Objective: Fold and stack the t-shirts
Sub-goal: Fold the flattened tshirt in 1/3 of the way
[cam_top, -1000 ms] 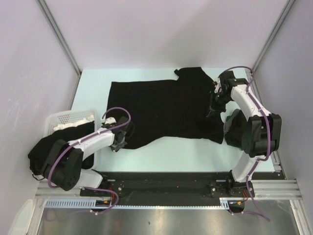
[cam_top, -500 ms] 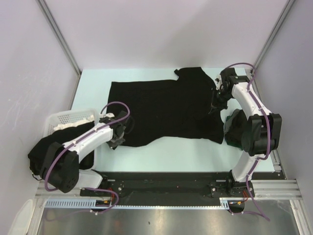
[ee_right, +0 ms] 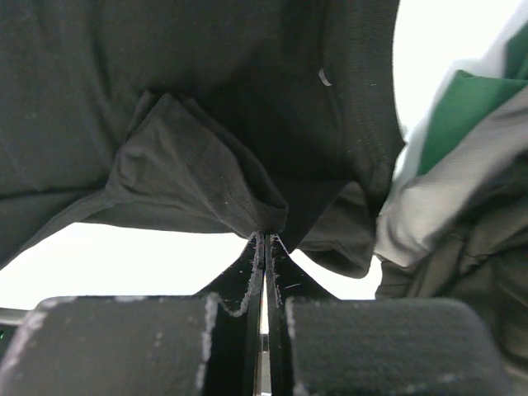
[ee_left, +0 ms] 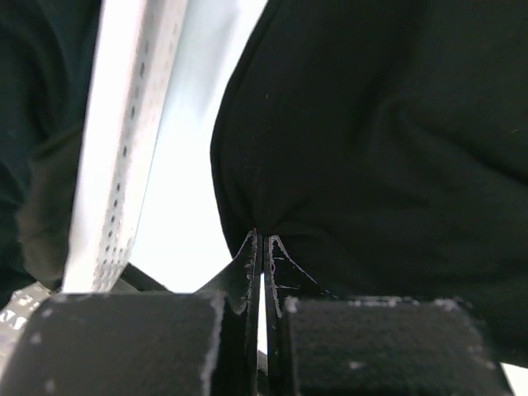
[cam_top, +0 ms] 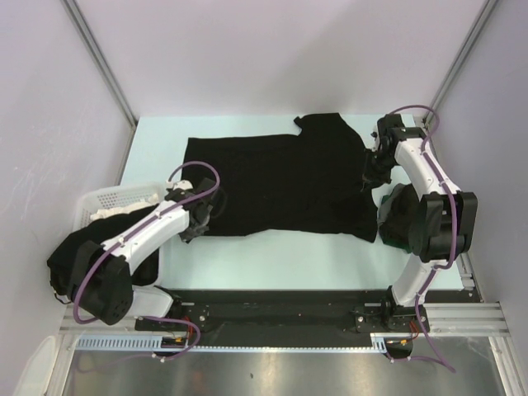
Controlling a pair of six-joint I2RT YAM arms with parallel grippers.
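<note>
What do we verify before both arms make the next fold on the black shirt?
1. Left tool pinching the shirt at its corner: ok.
2. Right tool pinching a fold of the shirt: ok.
3. Shirt flat on the table: not ok, bunched by the right tool.
4. Basket apart from the left tool: ok.
5. Green cloth free of the shirt: cannot tell.
</note>
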